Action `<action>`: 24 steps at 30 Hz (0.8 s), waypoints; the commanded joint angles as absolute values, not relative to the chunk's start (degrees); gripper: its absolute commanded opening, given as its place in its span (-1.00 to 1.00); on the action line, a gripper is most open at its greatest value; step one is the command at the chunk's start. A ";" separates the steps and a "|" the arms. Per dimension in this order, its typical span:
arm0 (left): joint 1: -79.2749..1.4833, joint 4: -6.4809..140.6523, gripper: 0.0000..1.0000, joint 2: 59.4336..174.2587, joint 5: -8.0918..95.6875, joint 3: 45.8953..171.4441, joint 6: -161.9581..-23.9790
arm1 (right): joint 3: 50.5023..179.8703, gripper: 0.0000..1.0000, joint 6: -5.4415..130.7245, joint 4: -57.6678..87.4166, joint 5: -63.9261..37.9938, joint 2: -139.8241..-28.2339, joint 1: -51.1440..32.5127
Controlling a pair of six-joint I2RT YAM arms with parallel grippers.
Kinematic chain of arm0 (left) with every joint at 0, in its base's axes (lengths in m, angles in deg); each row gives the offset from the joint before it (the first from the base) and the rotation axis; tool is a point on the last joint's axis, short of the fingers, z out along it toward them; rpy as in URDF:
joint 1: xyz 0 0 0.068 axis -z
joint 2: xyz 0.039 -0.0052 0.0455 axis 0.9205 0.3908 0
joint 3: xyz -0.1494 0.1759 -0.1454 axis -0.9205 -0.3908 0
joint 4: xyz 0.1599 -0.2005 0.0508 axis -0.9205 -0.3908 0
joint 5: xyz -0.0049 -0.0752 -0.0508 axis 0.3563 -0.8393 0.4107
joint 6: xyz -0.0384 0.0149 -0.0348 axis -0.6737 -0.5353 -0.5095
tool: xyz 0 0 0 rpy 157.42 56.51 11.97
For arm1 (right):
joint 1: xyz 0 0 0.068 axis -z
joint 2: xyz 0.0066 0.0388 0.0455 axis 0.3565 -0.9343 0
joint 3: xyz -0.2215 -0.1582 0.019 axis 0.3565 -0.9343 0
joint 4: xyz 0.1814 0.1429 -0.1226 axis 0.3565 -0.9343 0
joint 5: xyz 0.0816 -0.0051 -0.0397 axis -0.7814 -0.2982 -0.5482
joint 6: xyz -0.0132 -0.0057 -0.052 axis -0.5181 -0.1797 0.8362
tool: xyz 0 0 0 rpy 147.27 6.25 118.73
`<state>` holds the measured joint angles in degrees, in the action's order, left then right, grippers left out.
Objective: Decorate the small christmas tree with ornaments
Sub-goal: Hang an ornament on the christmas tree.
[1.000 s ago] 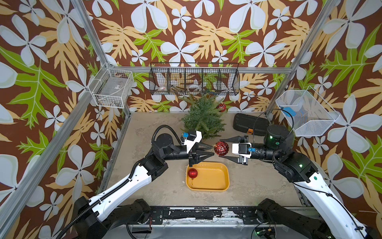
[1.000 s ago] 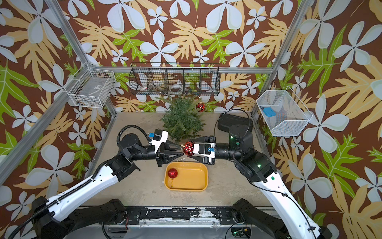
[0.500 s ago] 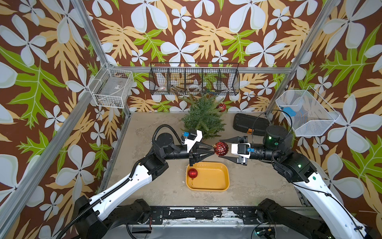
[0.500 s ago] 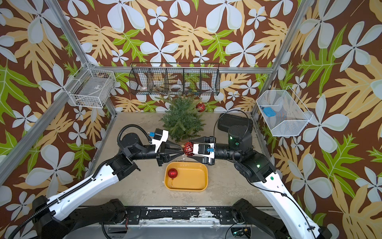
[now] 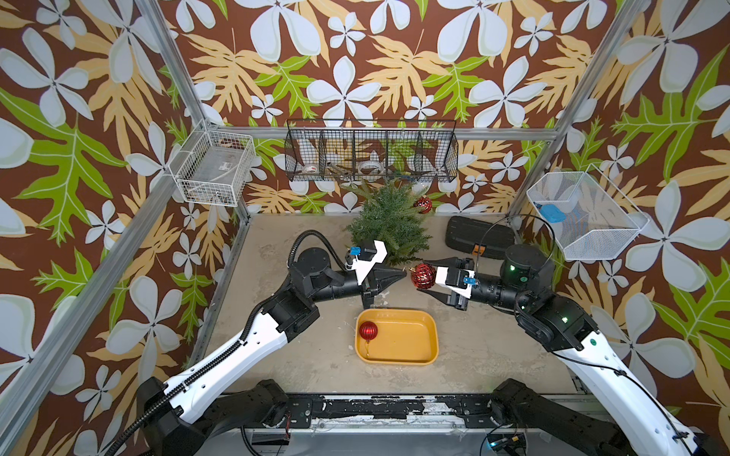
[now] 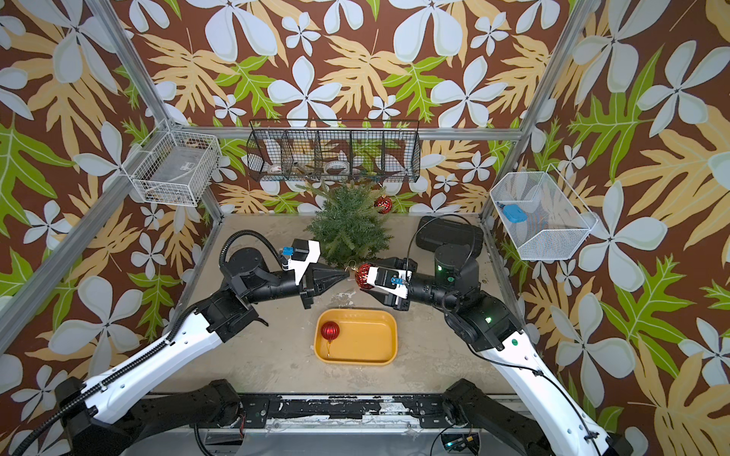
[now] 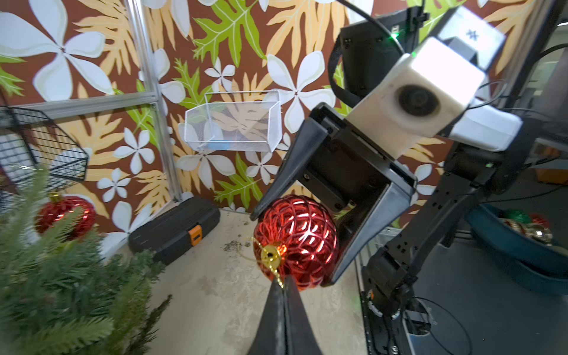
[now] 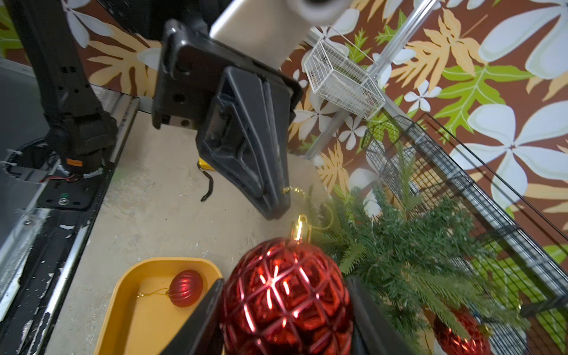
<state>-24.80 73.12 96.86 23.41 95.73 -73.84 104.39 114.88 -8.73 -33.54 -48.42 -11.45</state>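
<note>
The small christmas tree (image 5: 389, 221) (image 6: 347, 233) stands at the back of the table. A red lattice ornament (image 5: 423, 275) (image 7: 296, 242) (image 8: 285, 301) hangs in the air in front of it. My right gripper (image 5: 422, 277) (image 8: 285, 281) is shut on the ornament's body. My left gripper (image 5: 403, 272) (image 7: 284, 285) faces it, shut on the ornament's gold loop (image 8: 295, 190). A second lattice ornament (image 5: 423, 204) (image 7: 66, 215) hangs on the tree's far side. A ribbed ornament (image 5: 368, 331) (image 8: 185, 288) lies in the yellow tray (image 5: 426, 335).
A black case (image 5: 478, 237) lies at the back right of the table. A black wire basket (image 5: 371, 156) hangs on the back wall just above the tree. White mesh baskets (image 5: 215, 169) (image 5: 584, 215) hang on the side walls.
My left gripper's jaws, apart a second ago, have closed onto the gold loop of the held ornament. The right gripper and the ornament have tilted and shifted slightly.
</note>
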 commanded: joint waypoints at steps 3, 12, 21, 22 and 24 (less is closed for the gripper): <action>-24.72 65.22 -1.00 100.69 30.58 101.24 -65.76 | 100.40 -0.18 108.65 0.63 -26.57 -47.54 -11.20; -24.73 55.94 -1.00 109.07 36.63 111.32 -54.92 | 95.68 -0.18 104.64 8.89 -26.03 -48.89 -4.95; -24.73 51.54 -1.00 117.01 46.19 117.19 -46.93 | 93.41 -0.18 104.42 13.00 -29.18 -51.89 1.22; -24.72 51.52 -1.00 117.87 47.37 117.74 -46.61 | 93.15 -0.18 104.37 13.57 -29.26 -52.38 1.28; -24.73 51.06 -1.00 119.33 48.53 118.85 -45.93 | 92.44 -0.18 103.87 15.17 -29.43 -53.37 1.23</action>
